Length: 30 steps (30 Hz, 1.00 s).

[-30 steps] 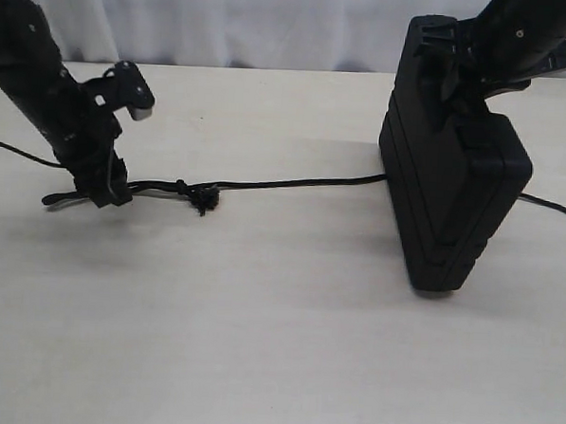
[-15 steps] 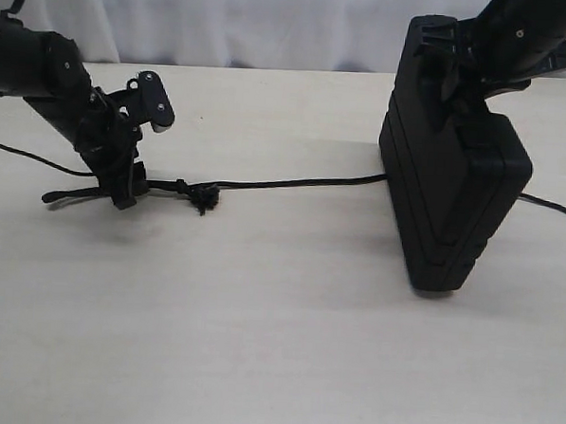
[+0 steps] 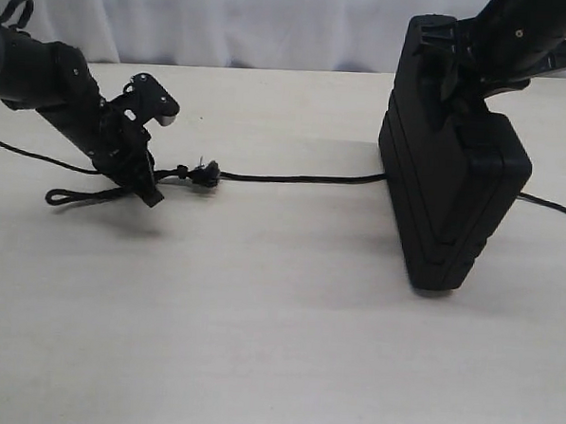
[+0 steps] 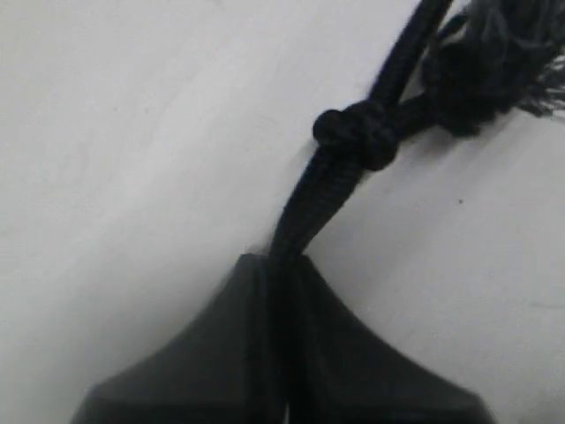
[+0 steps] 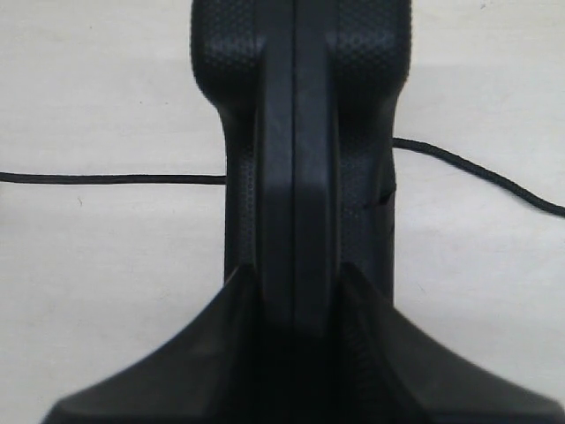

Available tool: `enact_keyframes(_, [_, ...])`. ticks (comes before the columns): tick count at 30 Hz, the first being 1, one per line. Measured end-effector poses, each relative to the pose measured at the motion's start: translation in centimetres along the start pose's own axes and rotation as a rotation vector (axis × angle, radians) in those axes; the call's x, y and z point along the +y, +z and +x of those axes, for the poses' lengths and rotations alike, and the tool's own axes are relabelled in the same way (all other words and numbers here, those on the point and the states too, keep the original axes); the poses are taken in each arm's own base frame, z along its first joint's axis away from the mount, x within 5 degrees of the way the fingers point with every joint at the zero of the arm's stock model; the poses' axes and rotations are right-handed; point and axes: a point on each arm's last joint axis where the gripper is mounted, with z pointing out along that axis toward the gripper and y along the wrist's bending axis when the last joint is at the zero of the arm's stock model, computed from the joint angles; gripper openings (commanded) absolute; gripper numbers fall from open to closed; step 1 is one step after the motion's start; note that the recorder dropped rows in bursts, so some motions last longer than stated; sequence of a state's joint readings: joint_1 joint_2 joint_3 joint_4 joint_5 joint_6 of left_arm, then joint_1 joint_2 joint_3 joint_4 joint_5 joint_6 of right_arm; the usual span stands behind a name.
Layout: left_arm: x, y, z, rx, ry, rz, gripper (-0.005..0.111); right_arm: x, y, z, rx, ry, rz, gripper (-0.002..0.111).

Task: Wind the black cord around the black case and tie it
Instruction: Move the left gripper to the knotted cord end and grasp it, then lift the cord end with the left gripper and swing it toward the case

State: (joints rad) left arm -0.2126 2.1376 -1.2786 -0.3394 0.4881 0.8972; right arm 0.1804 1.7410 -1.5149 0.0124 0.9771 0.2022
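Observation:
The black case (image 3: pixel 450 192) stands on its edge at the right of the table, and my right gripper (image 3: pixel 461 81) is shut on its upper end. In the right wrist view the case (image 5: pixel 296 132) fills the gap between the jaws of the right gripper (image 5: pixel 296 283). The black cord (image 3: pixel 294 179) runs from under the case leftward to a knotted lump (image 3: pixel 204 175). My left gripper (image 3: pixel 151 191) is shut on the doubled stretch just past that lump. In the left wrist view the cord (image 4: pixel 327 190) comes out from between the left gripper's (image 4: pixel 282 261) closed jaws, with a knot (image 4: pixel 353 137) close by.
The cord's looped end (image 3: pixel 70 198) lies on the table left of the left gripper. Another stretch of cord (image 3: pixel 554 207) trails off to the right behind the case. A thin cable (image 3: pixel 20 153) hangs from the left arm. A white curtain (image 3: pixel 255 21) backs the table.
My left gripper has closed on the cord and tilted lower and to the right. The knotted lump has shifted towards the back of the table and the cord now runs straighter. The right arm and case are unmoved.

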Motion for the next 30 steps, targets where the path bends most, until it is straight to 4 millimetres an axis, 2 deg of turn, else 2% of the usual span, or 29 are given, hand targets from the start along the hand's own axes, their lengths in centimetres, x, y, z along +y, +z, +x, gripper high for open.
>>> enact_keyframes(2, [-0.9, -0.1, 0.1, 0.023, -0.204, 0.106, 0.004, 0.0, 0.0, 0.0, 0.0, 0.0, 0.0, 0.004])
enact_keyframes(5, [-3.2, -0.5, 0.2, 0.093, -0.375, 0.36, 0.033, 0.0, 0.0, 0.0, 0.0, 0.0, 0.0, 0.004])
enact_keyframes(8, [-6.7, -0.3, -0.4, 0.16, -0.455, 0.604, 0.063, 0.0, 0.0, 0.0, -0.002, 0.0, 0.0, 0.004])
enact_keyframes(10, [-8.6, -0.5, -1.6, 0.139, -0.477, 0.674, 0.064, 0.0, 0.0, 0.0, -0.002, 0.0, 0.0, 0.004])
enact_keyframes(15, [-11.0, -0.7, -3.5, 0.062, -0.496, 0.759, 0.064, 0.0, 0.0, 0.0, -0.002, 0.0, 0.0, 0.004])
enact_keyframes(21, [-10.4, -1.6, -4.8, 0.007, -0.409, 0.732, 0.064, 0.0, 0.0, 0.0, -0.002, 0.0, 0.0, 0.004])
enact_keyframes(25, [-9.3, -3.8, -5.8, -0.016, -0.169, 0.62, 0.064, 0.0, 0.0, 0.0, -0.002, 0.0, 0.0, 0.004])
enact_keyframes(30, [-10.1, -5.3, -5.4, -0.012, 0.333, 0.57, 0.064, 0.0, 0.0, 0.0, -0.002, 0.0, 0.0, 0.004])
